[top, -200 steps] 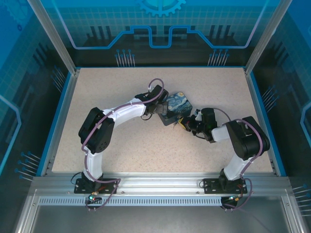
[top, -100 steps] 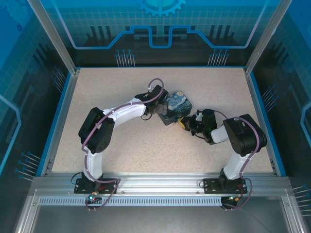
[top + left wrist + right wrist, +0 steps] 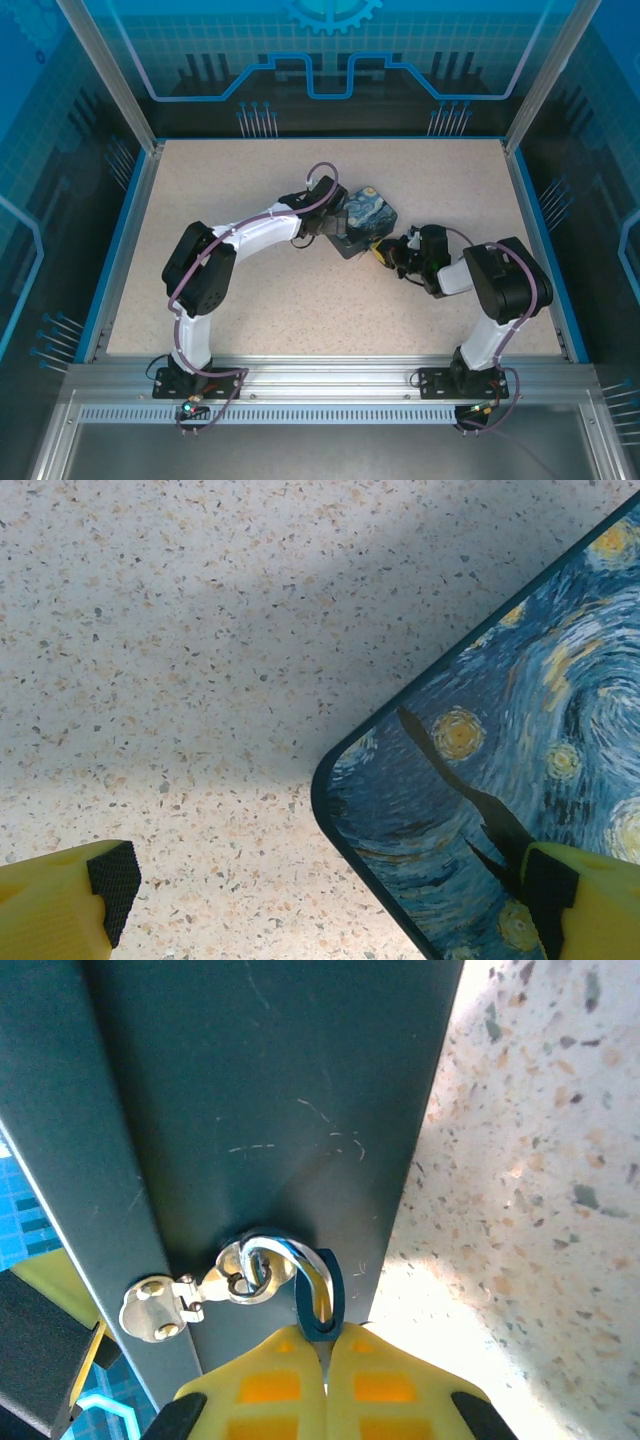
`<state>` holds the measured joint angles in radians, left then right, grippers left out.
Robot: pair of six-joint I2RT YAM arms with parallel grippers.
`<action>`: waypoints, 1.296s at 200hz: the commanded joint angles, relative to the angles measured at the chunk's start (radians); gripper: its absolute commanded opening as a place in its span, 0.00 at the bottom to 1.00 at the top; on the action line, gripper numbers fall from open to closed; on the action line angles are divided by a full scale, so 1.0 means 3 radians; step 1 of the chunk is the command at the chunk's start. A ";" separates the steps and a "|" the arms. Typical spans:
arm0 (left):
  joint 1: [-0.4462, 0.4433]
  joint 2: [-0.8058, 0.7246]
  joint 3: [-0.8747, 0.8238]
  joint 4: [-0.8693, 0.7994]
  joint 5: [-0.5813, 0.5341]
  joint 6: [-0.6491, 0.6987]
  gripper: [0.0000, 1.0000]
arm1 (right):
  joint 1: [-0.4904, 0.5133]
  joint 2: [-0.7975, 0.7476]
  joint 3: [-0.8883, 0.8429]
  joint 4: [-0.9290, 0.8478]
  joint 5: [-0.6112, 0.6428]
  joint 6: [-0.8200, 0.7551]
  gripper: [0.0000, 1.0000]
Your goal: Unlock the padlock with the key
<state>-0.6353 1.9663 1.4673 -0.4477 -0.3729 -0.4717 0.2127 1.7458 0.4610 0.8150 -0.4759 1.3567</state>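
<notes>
I was working over a speckled beige tabletop (image 3: 250, 300) with a blue rim (image 3: 118, 240), boxed in by blue-tinted clear walls (image 3: 60, 150). The rounded tin box painted in blue and yellow swirls (image 3: 365, 212) sat near the middle, between my two arms.

My right gripper (image 3: 325, 1365) had its yellow fingers pressed together, pinching the thin key at the lower end of the small dark-blue padlock with a thin silvery shackle (image 3: 322, 1305). That shackle hung through the silver hasp ring (image 3: 245, 1270) on the tin's dark side wall.

My left gripper (image 3: 330, 885) was spread wide and straddled one rounded corner of the tin. One finger was above the painted lid and the other over bare table; I couldn't tell whether either touched.

The tin lay well clear of the rim, with open tabletop towards the far edge and both sides.
</notes>
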 commanded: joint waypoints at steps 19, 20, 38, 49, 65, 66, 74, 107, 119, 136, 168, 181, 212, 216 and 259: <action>0.0028 0.0037 -0.0145 -0.0380 -0.0089 0.0006 0.99 | -0.0169 -0.0062 0.0038 -0.0076 0.0020 -0.0163 0.00; 0.0030 0.0037 -0.0145 -0.0382 -0.0088 0.0005 0.99 | -0.0168 -0.0057 0.0056 -0.0095 0.0000 -0.0174 0.00; 0.0030 0.0042 -0.0145 -0.0371 -0.0086 0.0007 0.99 | -0.0162 -0.0080 0.0294 -0.0671 -0.0087 -0.0470 0.00; 0.0029 0.0042 -0.0139 -0.0374 -0.0082 0.0008 0.99 | -0.0162 -0.0123 0.0398 -0.0969 -0.0073 -0.0652 0.00; 0.0031 0.0042 -0.0145 -0.0379 -0.0076 0.0008 0.99 | -0.0178 -0.0157 0.0511 -0.1277 -0.0089 -0.0836 0.00; 0.0029 0.0042 -0.0146 -0.0379 -0.0076 0.0005 0.99 | -0.0178 -0.0158 0.0518 -0.1294 -0.0090 -0.0843 0.00; 0.0027 0.0042 -0.0146 -0.0380 -0.0071 0.0004 0.99 | -0.0182 -0.0173 0.0557 -0.1381 -0.0087 -0.0897 0.00; 0.0025 0.0042 -0.0146 -0.0389 -0.0079 0.0018 0.99 | -0.0212 -0.0160 0.0822 -0.1964 -0.0118 -0.1252 0.00; 0.0025 0.0037 -0.0146 -0.0394 -0.0077 0.0021 0.99 | -0.0222 -0.0128 0.0991 -0.2290 -0.0106 -0.1447 0.00; 0.0029 0.0036 -0.0146 -0.0394 -0.0073 0.0023 0.99 | -0.0231 -0.0074 0.1160 -0.2550 -0.0102 -0.1643 0.00; 0.0027 0.0037 -0.0146 -0.0400 -0.0069 0.0018 0.99 | -0.0248 0.0001 0.1250 -0.2613 -0.0146 -0.1707 0.00; 0.0027 0.0036 -0.0142 -0.0402 -0.0072 0.0016 0.99 | -0.0245 0.0000 0.1235 -0.2601 -0.0156 -0.1696 0.00; 0.0029 0.0029 -0.0136 -0.0410 -0.0069 0.0023 0.99 | -0.0259 -0.0110 0.1133 -0.2594 -0.0138 -0.1701 0.00; 0.0024 0.0031 -0.0135 -0.0406 -0.0067 0.0028 0.99 | -0.0264 -0.0132 0.1110 -0.2592 -0.0129 -0.1695 0.00; 0.0031 0.0046 -0.0107 -0.0389 -0.0038 0.0036 0.99 | -0.0315 -0.0433 0.0904 -0.2613 -0.0066 -0.1669 0.00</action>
<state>-0.6338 1.9663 1.4651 -0.4469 -0.3710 -0.4721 0.1425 1.6855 0.7609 0.0586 -0.5014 0.8700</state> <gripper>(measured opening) 0.990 0.050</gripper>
